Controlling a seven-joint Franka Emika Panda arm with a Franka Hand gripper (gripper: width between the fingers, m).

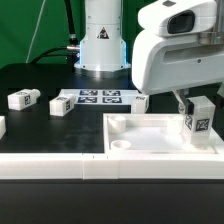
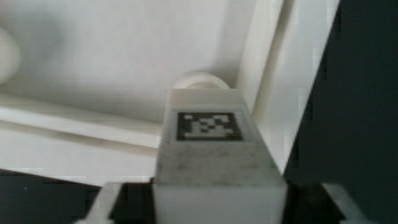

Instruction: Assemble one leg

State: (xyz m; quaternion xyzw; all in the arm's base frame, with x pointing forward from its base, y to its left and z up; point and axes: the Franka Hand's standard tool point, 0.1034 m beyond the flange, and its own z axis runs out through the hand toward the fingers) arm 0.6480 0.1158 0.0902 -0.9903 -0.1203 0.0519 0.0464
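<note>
My gripper [image 1: 200,112] is shut on a white leg [image 1: 201,119] with a black-and-white tag on its side, held upright over the right front corner of the large white tray-like part [image 1: 150,148]. In the wrist view the leg [image 2: 212,135] reaches from between the fingers [image 2: 111,203] down to the tray's corner, where a round socket [image 2: 206,78] shows just past its tip. Whether the tip touches the socket I cannot tell. Three more legs lie on the table: one [image 1: 22,99] at the exterior view's left, one [image 1: 61,104] beside it, one [image 1: 140,103] behind the tray.
The marker board [image 1: 99,97] lies flat in front of the robot base [image 1: 103,40]. A white ledge [image 1: 60,168] runs along the near edge of the black table. A small white part [image 1: 2,126] sits at the exterior view's far left edge.
</note>
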